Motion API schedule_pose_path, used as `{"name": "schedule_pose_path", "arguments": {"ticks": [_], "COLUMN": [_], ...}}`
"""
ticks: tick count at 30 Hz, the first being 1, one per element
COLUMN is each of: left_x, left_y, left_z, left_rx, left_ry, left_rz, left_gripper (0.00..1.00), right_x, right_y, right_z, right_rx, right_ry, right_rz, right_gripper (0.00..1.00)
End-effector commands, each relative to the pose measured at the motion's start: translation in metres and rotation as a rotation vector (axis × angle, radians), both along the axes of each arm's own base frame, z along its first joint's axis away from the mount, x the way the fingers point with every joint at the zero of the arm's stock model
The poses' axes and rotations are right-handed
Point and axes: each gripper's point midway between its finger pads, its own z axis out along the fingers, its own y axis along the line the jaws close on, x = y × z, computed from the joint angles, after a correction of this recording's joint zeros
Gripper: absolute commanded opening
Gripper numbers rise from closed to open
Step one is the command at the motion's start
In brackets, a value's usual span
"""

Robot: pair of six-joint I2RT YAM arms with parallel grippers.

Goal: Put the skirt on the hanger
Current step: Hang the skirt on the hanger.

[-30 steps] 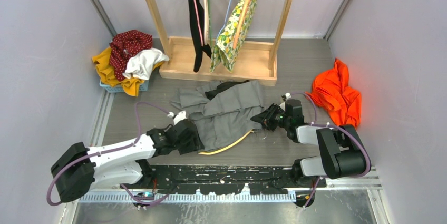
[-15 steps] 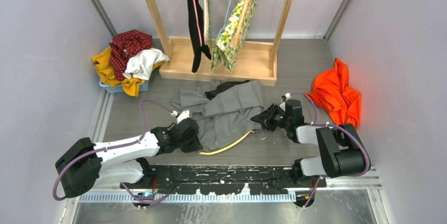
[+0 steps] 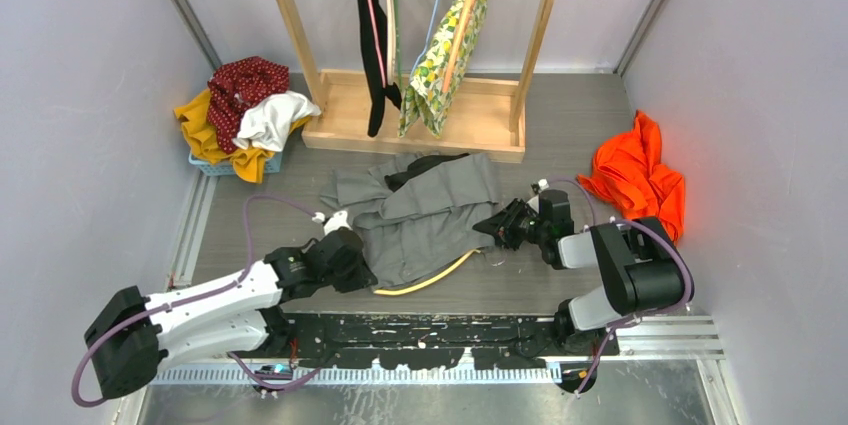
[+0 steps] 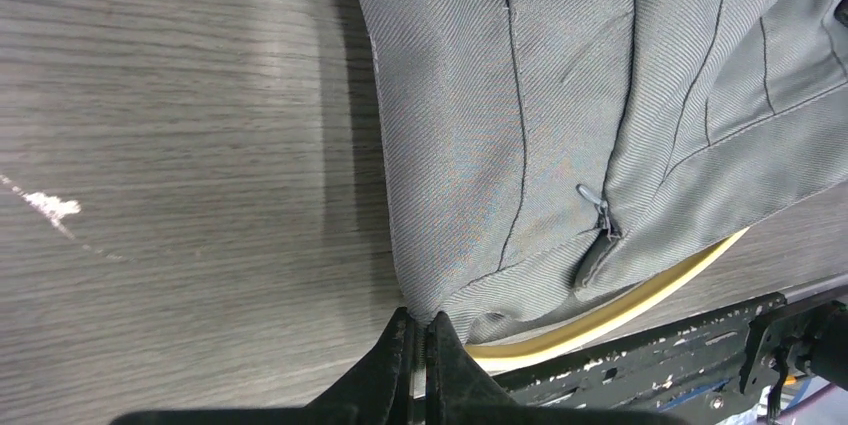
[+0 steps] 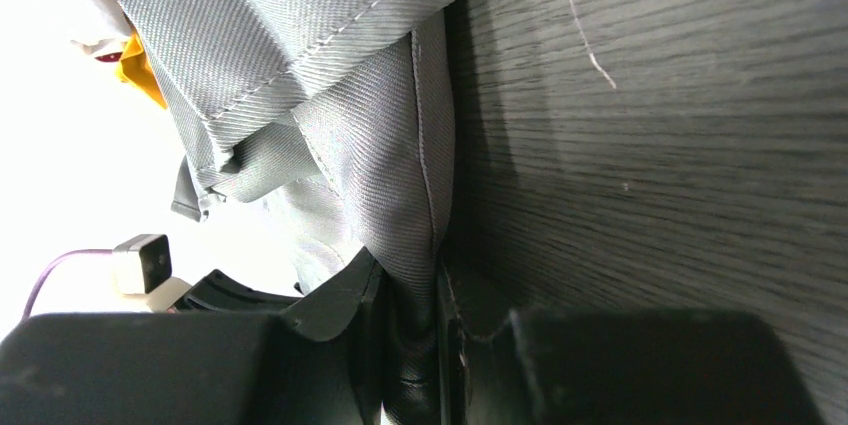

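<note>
1. Left gripper (image 3: 358, 261): at the skirt's (image 3: 430, 210) near left corner. We find its fingers (image 4: 385, 370) pressed fully together, with the corner of the grey cloth pinched at their tips.

2. Right gripper (image 3: 497, 228): at the skirt's right edge, lying low over the table (image 3: 260, 200). We find its jaws only narrowly parted, and a fold of the skirt's hem is clamped between them.

3. Skirt: grey twill, lying rumpled on the table, stretched between the two grippers. We note a dark patch at its far edge. The zip (image 4: 598, 220) lies toward its near edge.

4. Hanger (image 3: 425, 282): yellow, tucked under the skirt's near edge. We see only one curved arm and the thin metal hook of it, the rest being hidden by the cloth. The skirt lies over it and is not yet hung on it.

5. Orange cloth (image 3: 640, 180): heaped to the right of the skirt and apart from it, just beyond the right gripper.

6. Basket (image 3: 215, 167): pale blue, to the far left of the skirt and well apart from it. We count red dotted, white and yellow clothes piled in it.

7. Rack (image 3: 415, 130): wooden, with its base just beyond the skirt's far edge. A black garment (image 3: 370, 45) and a lemon-print garment (image 3: 450, 45) hang from it, above and behind the skirt.
</note>
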Motion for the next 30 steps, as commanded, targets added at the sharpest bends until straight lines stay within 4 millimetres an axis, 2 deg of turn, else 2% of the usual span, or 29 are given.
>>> {"name": "schedule_pose_path", "arguments": {"ticks": [1,3,5,6,9,11,12,16,20,23,26,28,30], "left_x": [-0.008,-0.011,-0.012,-0.012,-0.012,-0.01,-0.01,-0.007,-0.005,-0.004,-0.004,-0.004,-0.003], "left_y": [0.021,0.023,0.024,0.024,0.022,0.02,0.02,0.014,0.01,0.009,0.009,0.009,0.008], "left_z": [-0.004,-0.003,-0.004,-0.005,-0.006,-0.006,-0.007,-0.007,-0.006,-0.005,-0.005,-0.005,-0.004], "left_rx": [0.04,0.031,0.026,0.024,0.022,0.021,0.023,0.015,0.011,0.009,0.009,0.006,0.002], "left_ry": [0.008,0.008,0.009,0.011,0.012,0.01,0.01,0.008,0.005,0.002,0.001,-0.003,-0.008], "left_rz": [0.032,0.033,0.036,0.037,0.035,0.032,0.031,0.022,0.013,0.009,0.007,0.007,0.005], "left_gripper": [0.0,0.0,0.0,0.0,0.0,0.0,0.0,0.0,0.0,0.0,0.0,0.0,0.0], "right_x": [0.018,0.019,0.021,0.019,0.013,0.005,0.003,-0.011,-0.035,-0.046,-0.053,-0.062,-0.077], "right_y": [0.001,0.002,0.002,0.001,-0.005,-0.01,-0.012,-0.019,-0.023,-0.023,-0.025,-0.02,-0.01], "right_z": [0.02,0.025,0.03,0.03,0.031,0.031,0.033,0.036,0.039,0.048,0.067,0.074,0.068], "right_rx": [0.045,0.052,0.043,0.023,-0.066,-0.12,-0.14,-0.206,-0.233,-0.24,-0.244,-0.231,-0.242], "right_ry": [-0.101,-0.117,-0.136,-0.134,-0.148,-0.135,-0.139,-0.123,-0.113,-0.114,-0.14,-0.137,-0.093], "right_rz": [-0.021,-0.013,-0.009,-0.002,0.035,0.058,0.069,0.101,0.124,0.118,0.107,0.136,0.202], "right_gripper": [0.01,0.03,0.22,0.28,0.39,0.54,0.58,0.6,0.54,0.53,0.54,0.54,0.54]}}
